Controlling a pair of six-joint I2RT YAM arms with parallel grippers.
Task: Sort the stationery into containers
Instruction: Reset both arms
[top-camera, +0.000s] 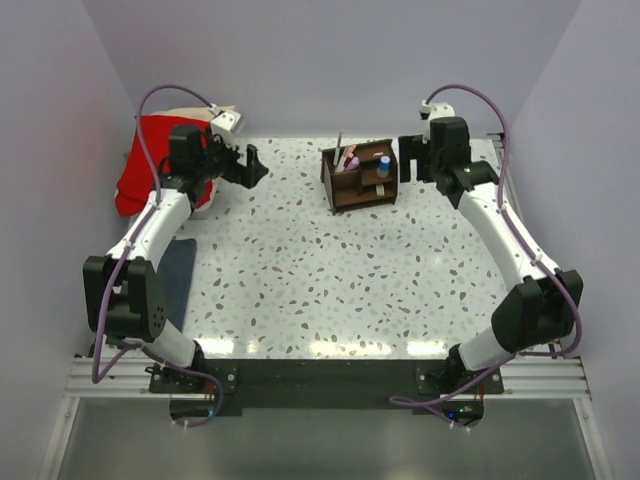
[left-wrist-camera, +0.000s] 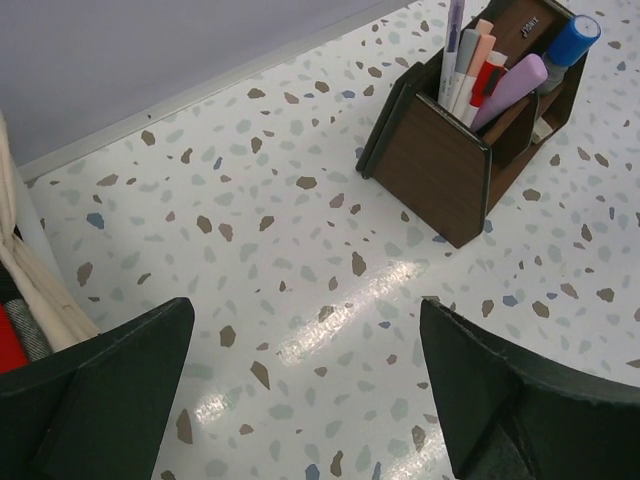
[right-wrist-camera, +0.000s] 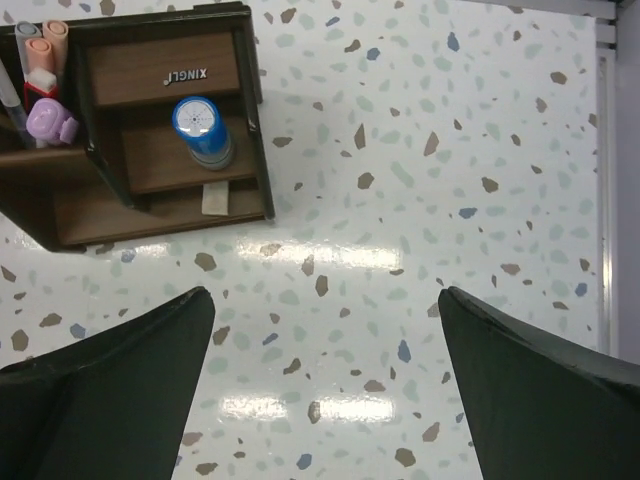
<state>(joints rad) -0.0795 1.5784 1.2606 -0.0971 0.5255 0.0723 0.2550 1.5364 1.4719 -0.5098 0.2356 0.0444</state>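
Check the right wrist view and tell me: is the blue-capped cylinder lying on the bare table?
No, the blue-capped cylinder stands upright inside a compartment of the wooden organizer.

Brown wooden organizer (top-camera: 358, 178) sits far-middle on the speckled desk (top-camera: 330, 280). Pens (top-camera: 347, 157) stand in its left compartment and a blue-capped cylinder (top-camera: 384, 162) is in the right part. Right hand (top-camera: 408, 160) is just beside its right side. Left hand (top-camera: 250, 165) is well off to the left, fingers spread, near a red cloth (top-camera: 140, 170).
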